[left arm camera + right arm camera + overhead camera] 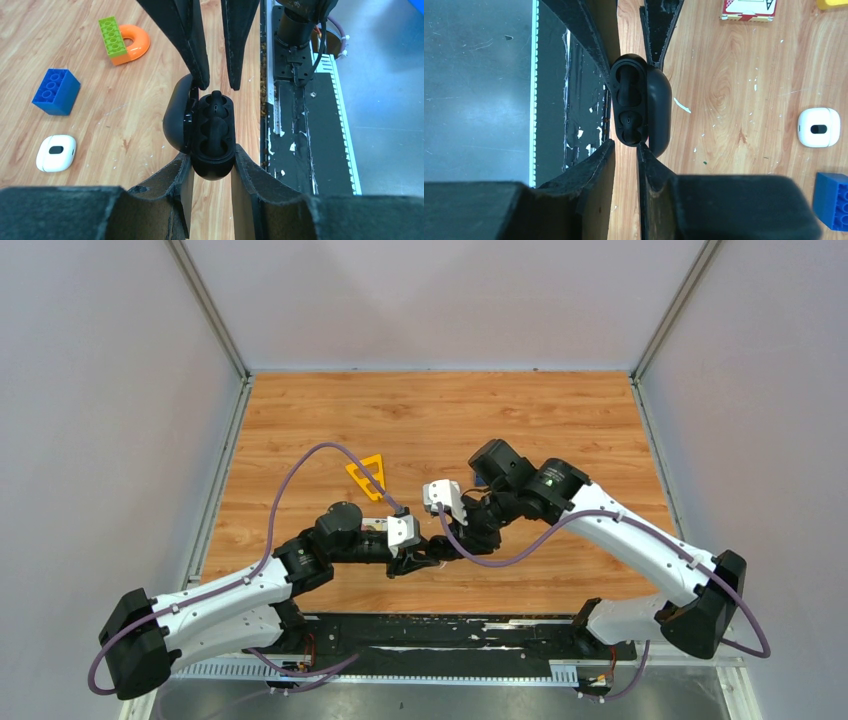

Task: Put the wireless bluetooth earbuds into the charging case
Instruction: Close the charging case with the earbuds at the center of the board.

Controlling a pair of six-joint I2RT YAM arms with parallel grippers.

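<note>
Left gripper (212, 156): closed on a black oval plastic charging case (213, 169), with one finger pad pressed to each long flank of its body. The case sits over the near margin of the light wooden table (500, 420), just beside the black base plate (305, 125) that carries the arms. It is held clear of the wood. Its lid (175, 115) stands open, hinged along one long side. A black earbud (215, 104) lies seated in the recess at the end facing the right gripper (626, 145); whether the second recess is filled cannot be told. Right gripper: jaws narrowly parted, tips level with that end of the case, nothing between them. Lying apart on the table are a white rounded-square plastic pod with a dark oval mark (56, 153), a blue plastic building brick (56, 91), a green brick (112, 36) resting on an orange plastic ring (135, 42), a red-and-white card box (749, 9) and a yellow triangular frame (368, 478).
</note>
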